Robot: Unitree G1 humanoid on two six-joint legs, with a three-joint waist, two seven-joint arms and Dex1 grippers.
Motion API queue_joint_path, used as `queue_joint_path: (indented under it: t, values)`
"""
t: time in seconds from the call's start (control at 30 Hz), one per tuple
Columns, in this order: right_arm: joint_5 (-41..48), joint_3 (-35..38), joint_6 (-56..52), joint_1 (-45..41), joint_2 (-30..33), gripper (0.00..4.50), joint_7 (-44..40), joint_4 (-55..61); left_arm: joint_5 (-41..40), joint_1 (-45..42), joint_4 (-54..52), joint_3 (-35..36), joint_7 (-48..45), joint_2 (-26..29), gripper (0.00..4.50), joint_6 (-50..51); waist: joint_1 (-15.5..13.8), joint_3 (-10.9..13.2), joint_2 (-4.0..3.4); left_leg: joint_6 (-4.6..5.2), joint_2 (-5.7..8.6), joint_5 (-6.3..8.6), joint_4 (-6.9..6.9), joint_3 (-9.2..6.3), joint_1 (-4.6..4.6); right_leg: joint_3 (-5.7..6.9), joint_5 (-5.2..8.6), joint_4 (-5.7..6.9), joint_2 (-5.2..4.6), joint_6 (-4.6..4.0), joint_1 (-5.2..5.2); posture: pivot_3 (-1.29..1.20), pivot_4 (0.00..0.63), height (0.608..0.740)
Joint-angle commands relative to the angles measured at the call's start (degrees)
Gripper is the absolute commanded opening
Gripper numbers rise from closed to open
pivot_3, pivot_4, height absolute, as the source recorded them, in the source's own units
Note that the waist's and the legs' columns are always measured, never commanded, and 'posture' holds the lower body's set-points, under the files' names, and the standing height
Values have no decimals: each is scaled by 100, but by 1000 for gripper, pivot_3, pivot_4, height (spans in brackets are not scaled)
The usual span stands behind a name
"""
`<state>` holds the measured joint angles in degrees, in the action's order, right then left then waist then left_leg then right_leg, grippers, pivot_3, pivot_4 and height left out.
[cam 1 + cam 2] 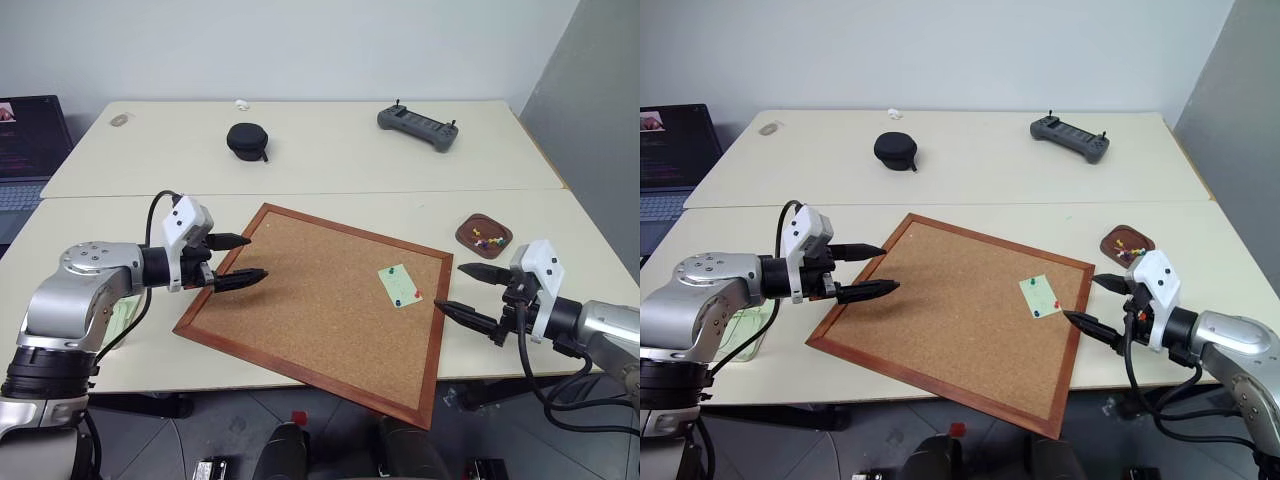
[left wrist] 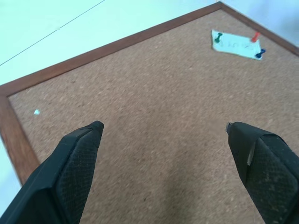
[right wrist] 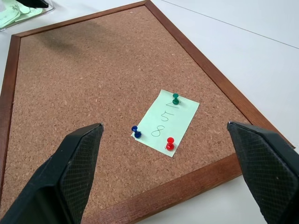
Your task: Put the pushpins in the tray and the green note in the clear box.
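Two pale desks butted together against white wall; cork board lay on near one. Left hand fingers apart, empty; right hand likewise.

Green note: handwritten marks, perhaps "8" and "5", not clearly legible.

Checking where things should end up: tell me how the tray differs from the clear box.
The tray is an opaque dark reddish-brown dish by the cork board's right side; the clear box is transparent and sits off the board's left side, behind the left arm. The tray holds several coloured pushpins; the clear box holds pale green paper. Both are shallow and rest on the table.
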<state>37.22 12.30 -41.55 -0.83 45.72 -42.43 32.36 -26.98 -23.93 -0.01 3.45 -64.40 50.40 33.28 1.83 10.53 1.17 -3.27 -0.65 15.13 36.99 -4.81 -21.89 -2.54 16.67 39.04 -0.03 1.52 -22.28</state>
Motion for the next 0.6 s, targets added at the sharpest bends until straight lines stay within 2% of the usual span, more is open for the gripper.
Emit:
queue_joint_path:
  t: [0.03,0.2,0.33,0.6]
  values:
    - [-31,-58,177,-139,-78,4500,29,142,-175,-124,-211,173,-27,-62,3729,1,0,0,0,0,0,0,0,0,0,0,0,0,0,0,0,0,150,740]
    - [-252,-424,336,-341,-291,4500,141,16,-106,-140,-290,17,135,-395,2899,-159,-1,0,0,0,0,0,1,0,0,0,0,1,0,0,0,0,150,740]
    - [-639,-878,576,-670,-549,4500,277,-289,82,-21,-450,-339,334,-915,2090,-410,-4,-1,0,0,0,0,3,0,1,-1,0,1,-1,0,2,0,150,740]
    - [-1204,-1424,856,-1137,-1040,4500,475,-882,437,-147,-66,-760,620,-1657,640,-826,1,-2,1,-1,2,0,3,0,2,0,-1,5,-2,-1,0,0,150,740]
